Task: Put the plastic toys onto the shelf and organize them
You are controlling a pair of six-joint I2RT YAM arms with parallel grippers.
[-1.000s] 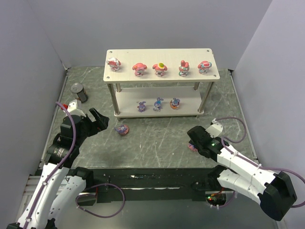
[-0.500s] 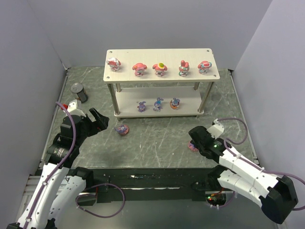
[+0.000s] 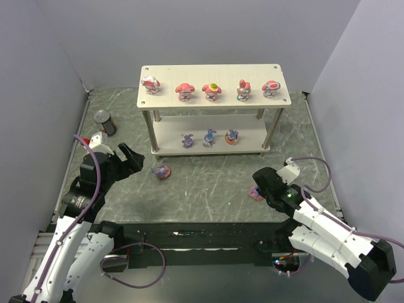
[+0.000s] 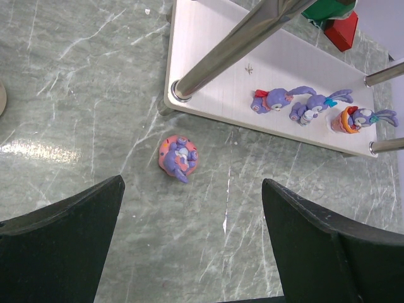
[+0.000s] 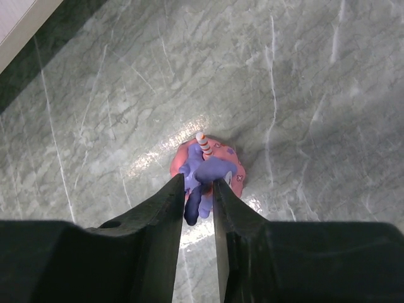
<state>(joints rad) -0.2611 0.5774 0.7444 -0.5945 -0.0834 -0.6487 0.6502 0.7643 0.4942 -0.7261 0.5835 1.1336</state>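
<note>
Grey-green marbled table (image 3: 208, 189) carries everything. Nearest the arm bases, on the right side, the right gripper (image 5: 197, 189) has its two dark fingers drawn close together on a purple rabbit toy (image 5: 214, 165) with a round pink base. The purple body is pinched between the tips, and the base looks to be down on the table. Seen from above, this toy (image 3: 255, 194) shows just past the tip of the gripper (image 3: 259, 187), well in front of the right end of the shelf.

On the left side, the left gripper (image 4: 192, 186) hangs above the table with its fingers spread wide and nothing between them. Just beyond it a second rabbit toy (image 4: 178, 157), purple on a pink disc, lies on the table near the front left post of the shelf, without touching it.

Farther back stands the shelf (image 3: 214, 71), two pale boards on silver posts. Three purple toys (image 3: 209, 137) stand in a row near the middle of the lower board. Five pink toys (image 3: 212, 91) are lined up along the top board. A dark can (image 3: 105, 122) stands on the table to the left of the shelf, apart from it.
</note>
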